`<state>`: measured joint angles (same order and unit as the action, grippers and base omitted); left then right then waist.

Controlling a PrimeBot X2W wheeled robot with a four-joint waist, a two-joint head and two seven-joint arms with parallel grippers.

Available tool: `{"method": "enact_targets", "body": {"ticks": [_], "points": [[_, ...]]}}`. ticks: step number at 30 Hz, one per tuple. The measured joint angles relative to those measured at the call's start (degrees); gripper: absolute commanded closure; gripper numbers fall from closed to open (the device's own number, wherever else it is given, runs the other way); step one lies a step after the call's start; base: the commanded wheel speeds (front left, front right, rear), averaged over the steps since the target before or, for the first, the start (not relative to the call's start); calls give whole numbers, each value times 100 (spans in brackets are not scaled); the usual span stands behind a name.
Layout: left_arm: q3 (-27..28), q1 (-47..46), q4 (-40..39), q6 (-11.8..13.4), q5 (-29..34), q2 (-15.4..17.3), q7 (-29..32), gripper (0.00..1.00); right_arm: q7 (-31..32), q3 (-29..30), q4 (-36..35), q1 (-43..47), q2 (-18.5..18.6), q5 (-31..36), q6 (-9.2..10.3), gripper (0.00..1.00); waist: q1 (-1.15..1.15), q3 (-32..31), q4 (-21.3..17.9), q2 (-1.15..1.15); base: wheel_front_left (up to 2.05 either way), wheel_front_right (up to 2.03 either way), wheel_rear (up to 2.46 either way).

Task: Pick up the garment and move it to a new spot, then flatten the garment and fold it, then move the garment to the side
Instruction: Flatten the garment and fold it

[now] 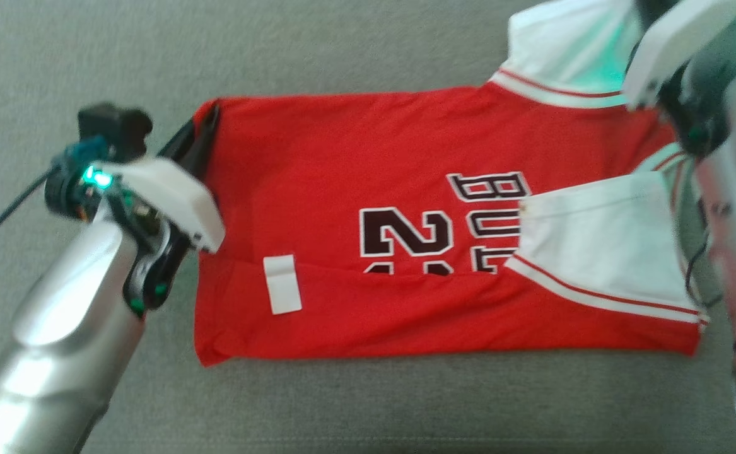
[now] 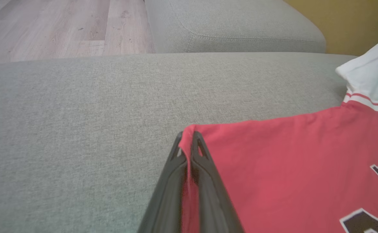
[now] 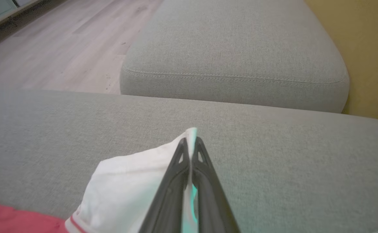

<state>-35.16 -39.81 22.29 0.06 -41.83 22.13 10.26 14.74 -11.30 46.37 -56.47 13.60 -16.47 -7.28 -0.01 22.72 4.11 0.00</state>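
L pincer (image 2: 186, 137) low on sofa (image 1: 90, 63), nipping jersey (image 1: 342, 157) corner | R pincer (image 3: 191, 140) low, nipping white sleeve (image 3: 127, 184)

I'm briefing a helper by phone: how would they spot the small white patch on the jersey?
Find the red jersey spread on the grey cushion. Near its hem sits a small white rectangular patch, on plain red; unlike the white sleeves, it has no red stripe.

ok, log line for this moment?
phase: fold | left hand: shut on jersey hem corner | right hand: shut on white sleeve | jersey: spread on grey cushion
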Motion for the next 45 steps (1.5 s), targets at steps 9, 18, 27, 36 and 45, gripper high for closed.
{"method": "enact_targets", "body": {"ticks": [9, 18, 27, 36, 45], "points": [[46, 841, -388, 219, -62, 368, -187, 100, -465, -390, -1177, 1543, 181, -659, 0, 100, -1, -740, -393, 0, 0, 0, 0], [218, 1718, -935, 563, -123, 639, -506, 100, -481, -80, -2841, 3392, 96, -633, 0, 100, -1, -1208, -754, 0, 0, 0, 0], [364, 2686, -1412, 912, -201, 743, -1002, 100, -298, 465, -3687, 4625, -490, -279, 0, 100, 0, -1330, -893, 0, 0, 0, 0], [327, 3316, -1468, 1112, -144, 648, -1485, 100, -388, 815, -3543, 4935, -784, -102, 0, 64, 0, -1435, -868, 0, 0, 0, 0], [321, 3768, -1223, 1138, -5, 225, -2308, 0, -687, 1249, -3320, 5336, -972, -43, 0, 0, 0, -1595, -760, 0, 0, 0, 0]]}}
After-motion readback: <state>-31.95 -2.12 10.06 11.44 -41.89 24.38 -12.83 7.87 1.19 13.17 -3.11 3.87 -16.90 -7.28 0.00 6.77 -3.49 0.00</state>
